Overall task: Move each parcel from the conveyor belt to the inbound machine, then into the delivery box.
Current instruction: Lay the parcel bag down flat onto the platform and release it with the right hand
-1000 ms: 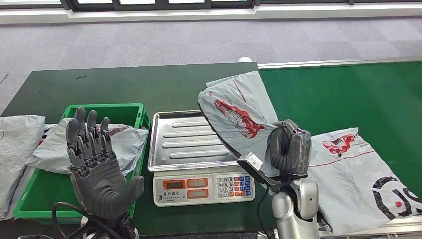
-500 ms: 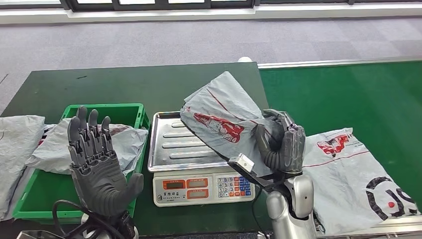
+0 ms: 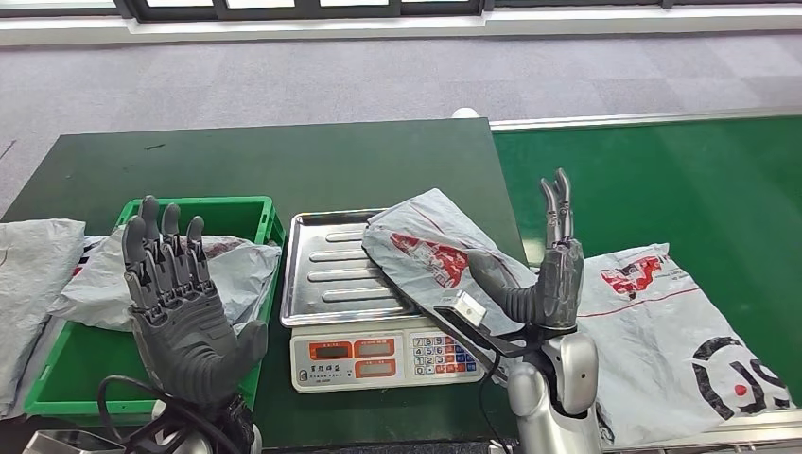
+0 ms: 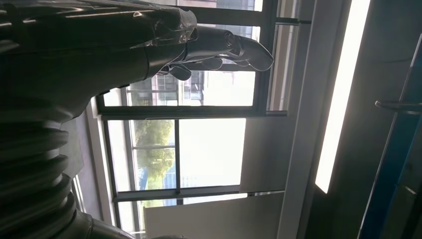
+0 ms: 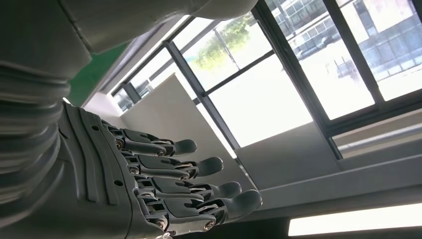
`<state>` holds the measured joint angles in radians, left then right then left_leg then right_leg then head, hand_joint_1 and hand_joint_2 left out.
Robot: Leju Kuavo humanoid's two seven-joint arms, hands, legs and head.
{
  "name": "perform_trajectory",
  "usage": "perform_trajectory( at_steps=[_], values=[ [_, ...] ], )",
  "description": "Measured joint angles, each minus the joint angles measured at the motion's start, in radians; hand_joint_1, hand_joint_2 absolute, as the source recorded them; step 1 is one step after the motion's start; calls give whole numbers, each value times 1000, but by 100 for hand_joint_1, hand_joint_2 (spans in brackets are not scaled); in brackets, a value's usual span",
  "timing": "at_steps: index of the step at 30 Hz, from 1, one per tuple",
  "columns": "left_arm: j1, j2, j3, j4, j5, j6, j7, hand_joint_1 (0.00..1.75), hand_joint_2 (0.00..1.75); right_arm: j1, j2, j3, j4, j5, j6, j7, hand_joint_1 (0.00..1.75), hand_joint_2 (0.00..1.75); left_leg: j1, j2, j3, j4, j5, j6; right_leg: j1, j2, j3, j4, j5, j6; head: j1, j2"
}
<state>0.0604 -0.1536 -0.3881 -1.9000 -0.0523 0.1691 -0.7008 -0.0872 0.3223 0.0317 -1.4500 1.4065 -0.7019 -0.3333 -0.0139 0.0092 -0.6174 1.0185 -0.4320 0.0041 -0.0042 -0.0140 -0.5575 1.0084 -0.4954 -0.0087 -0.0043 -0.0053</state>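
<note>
Parcel (image 3: 430, 253) now lies on the steel tray of the scale (image 3: 378, 303), its right edge hanging over toward the conveyor belt (image 3: 662, 180). Half a second ago the right hand (image 3: 544, 284) was clamped around it; now its fingers stand straight and spread, holding nothing. The left hand (image 3: 184, 317) stays raised, open and empty, near the green crate (image 3: 57, 374). So the weighing stop looks reached, and the crate is next. Another parcel (image 3: 681, 331) waits on the belt.
</note>
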Motion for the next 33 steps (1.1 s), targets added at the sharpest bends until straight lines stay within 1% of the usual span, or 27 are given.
perform_trajectory(
  at_steps=[5, 9, 12, 15, 17, 19, 24, 26, 29, 31, 33],
  values=[
    [-8, -4, 7, 2, 0, -21, 0, 0, 175, 0, 0, 0, 1, -2, 0, -2, 0, 175, 0, 0, 0, 0, 0, 0, 0, 0, 0, 0, 0, 0, 0, 0],
    [-12, -8, 16, 8, 0, -36, 0, 0, 175, 2, 0, -1, -12, -17, 0, -20, 0, 175, 0, 0, 0, 0, 0, 0, 0, 0, -1, 0, 0, 0, 0, 0],
    [-16, -12, 18, 17, 2, -52, 0, 0, 175, 11, -1, -6, -59, -67, 0, -61, 0, 175, 0, 0, 0, 0, 0, 0, 0, 0, -1, 0, 0, 0, 0, 0],
    [-34, -23, 20, 58, 1, -73, 0, 0, 175, 29, -2, -24, -156, -162, -1, -147, 0, 175, 0, -1, 0, 1, 0, 0, -1, -1, -1, 0, 0, 0, 0, 0],
    [-59, -37, 20, 121, -6, -78, 1, 0, 175, 43, -3, -42, -241, -231, -1, -206, 0, 175, -1, -1, 0, 1, 0, 0, -1, -1, -1, 0, 0, 0, 0, 0],
    [-93, -54, 19, 200, -20, -71, 1, 0, 175, 55, -3, -56, -319, -282, -2, -242, 0, 175, -1, -1, 0, 1, 0, 0, -2, -1, -1, 0, 0, 1, 0, 0],
    [-205, -91, 17, 495, -98, 19, 3, 0, 175, 82, -5, -66, -480, -343, -1, -271, 0, 175, -1, 2, 1, 1, 0, 0, -3, 1, -2, 0, 2, 1, 0, 0],
    [-244, -101, 17, 600, -123, 48, 2, 0, 175, 90, -5, -68, -522, -365, 0, -283, 0, 175, -1, 3, 1, 1, 0, 0, -3, 3, -2, 0, 3, 1, 0, 0],
    [-316, -121, 17, 756, -147, 76, 1, 0, 175, 101, -6, -68, -557, -419, 0, -322, 0, 175, -1, 3, 1, 1, 1, 0, -3, 3, -1, 0, 3, 1, 0, 0],
    [-355, -134, 17, 842, -145, 84, 1, 0, 175, 110, -6, -68, -565, -444, 1, -343, 0, 175, -1, 4, 1, 1, 1, 0, -3, 3, -1, 0, 3, 1, 0, 0],
    [-395, -148, 17, 920, -123, 93, 1, 0, 175, 117, -6, -67, -567, -446, 1, -345, 0, 175, -1, 3, 1, 1, 1, 0, -2, 3, -1, 0, 3, 1, 0, 0]
  ],
)
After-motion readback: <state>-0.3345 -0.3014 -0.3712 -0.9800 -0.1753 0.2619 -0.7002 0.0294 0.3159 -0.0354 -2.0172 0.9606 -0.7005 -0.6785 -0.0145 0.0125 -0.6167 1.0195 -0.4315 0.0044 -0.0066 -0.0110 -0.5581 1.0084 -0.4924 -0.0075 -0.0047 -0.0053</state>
